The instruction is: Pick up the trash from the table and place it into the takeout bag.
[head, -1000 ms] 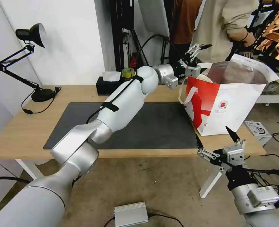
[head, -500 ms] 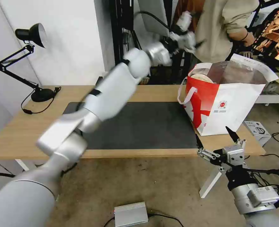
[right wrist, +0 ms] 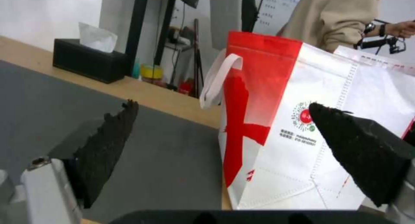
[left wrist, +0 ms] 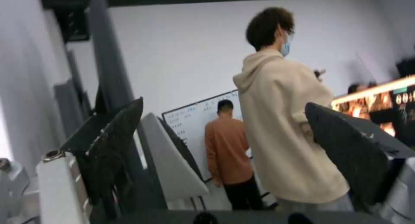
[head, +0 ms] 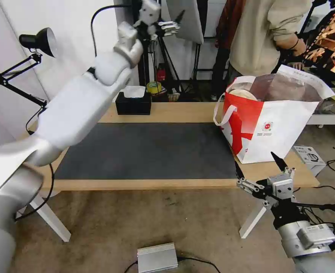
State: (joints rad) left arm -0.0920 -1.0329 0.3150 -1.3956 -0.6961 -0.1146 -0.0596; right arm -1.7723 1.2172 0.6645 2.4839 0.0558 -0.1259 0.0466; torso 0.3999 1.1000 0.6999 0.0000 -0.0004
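Observation:
The red-and-white takeout bag (head: 273,127) stands upright at the right end of the light-wood table (head: 182,112). In the right wrist view the takeout bag (right wrist: 302,120) is close, just beyond the mat. A pale round bowl (head: 240,94), part of the trash, shows inside the bag's open top beside crumpled wrapping. My left gripper (head: 177,22) is raised high above the table's back edge, open and holding nothing; its fingers (left wrist: 116,136) spread wide against the room. My right gripper (head: 254,159) hangs open at the table's front right corner, below the bag, and is seen as the right gripper (right wrist: 223,104).
A black tissue box (head: 133,103) sits at the table's back edge, and a black desk lamp (head: 36,41) stands at the left end. A person in a beige hoodie (head: 266,34) stands behind the bag. A silver box (head: 158,258) lies on the floor.
My left arm has swung up and to the left, from over the bag's opening to high above the table's back. The right arm has stayed still.

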